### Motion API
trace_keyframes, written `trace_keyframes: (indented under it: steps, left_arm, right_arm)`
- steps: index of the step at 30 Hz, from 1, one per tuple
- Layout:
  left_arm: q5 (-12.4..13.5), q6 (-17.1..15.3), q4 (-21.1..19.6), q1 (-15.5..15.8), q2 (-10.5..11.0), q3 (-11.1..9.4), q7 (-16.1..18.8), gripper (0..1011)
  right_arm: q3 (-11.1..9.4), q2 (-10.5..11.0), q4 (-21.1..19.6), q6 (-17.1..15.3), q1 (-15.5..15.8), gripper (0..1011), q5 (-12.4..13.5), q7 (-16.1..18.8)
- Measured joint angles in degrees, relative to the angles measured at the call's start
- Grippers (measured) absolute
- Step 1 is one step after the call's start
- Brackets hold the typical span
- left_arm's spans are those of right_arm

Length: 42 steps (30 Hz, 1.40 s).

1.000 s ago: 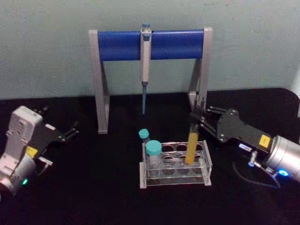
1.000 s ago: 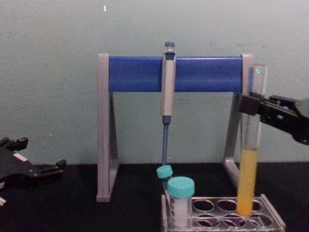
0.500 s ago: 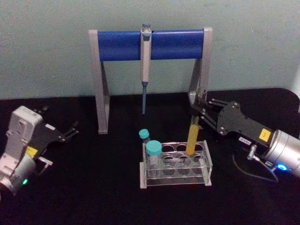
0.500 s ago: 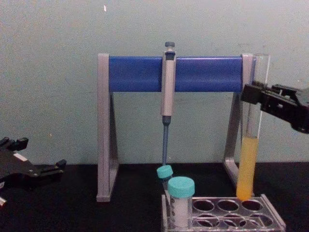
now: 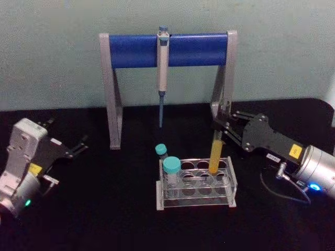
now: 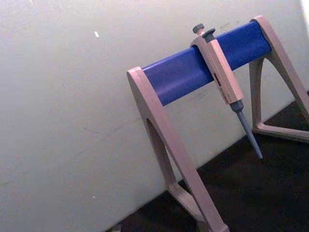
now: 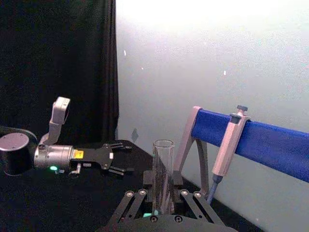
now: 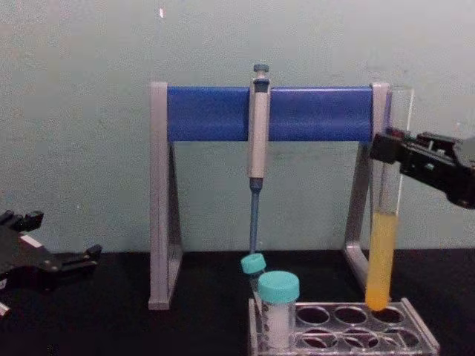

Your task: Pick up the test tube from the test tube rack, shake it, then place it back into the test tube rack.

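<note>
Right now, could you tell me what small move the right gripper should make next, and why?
Probably lower the test tube a little. The right gripper is shut on its upper part, but its bottom hangs level with the top of the test tube rack, over a rear hole; lowering it there would put it back. The left gripper sits parked left.

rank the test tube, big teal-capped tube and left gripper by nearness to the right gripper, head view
1. test tube, gripped by the right gripper, at the test tube rack's right end
2. big teal-capped tube, at the rack's left end
3. left gripper, far left, open
</note>
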State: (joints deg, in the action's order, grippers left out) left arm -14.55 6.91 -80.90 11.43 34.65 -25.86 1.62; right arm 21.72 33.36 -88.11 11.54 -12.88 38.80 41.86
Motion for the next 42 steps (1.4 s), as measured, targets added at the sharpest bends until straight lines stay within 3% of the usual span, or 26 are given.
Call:
trace_keyframes:
  steps: [12, 31, 42]
  left_arm:
    - [0.00, 0.00, 0.00, 0.00, 0.00, 0.00, 0.00, 1001]
    - [0.00, 0.00, 0.00, 0.00, 0.00, 0.00, 0.00, 1001]
    - [0.00, 0.00, 0.00, 0.00, 0.00, 0.00, 0.00, 1001]
  right_arm:
    - [-0.01, 0.15, 0.65, -0.25, 0.44, 230, -1.10, -0.72]
    - [1.13, -1.54, 3.87, -0.10, -1.28, 230, -2.11, 0.09]
    - [0.07, -0.90, 3.27, 0.22, -0.43, 230, -2.55, -0.94]
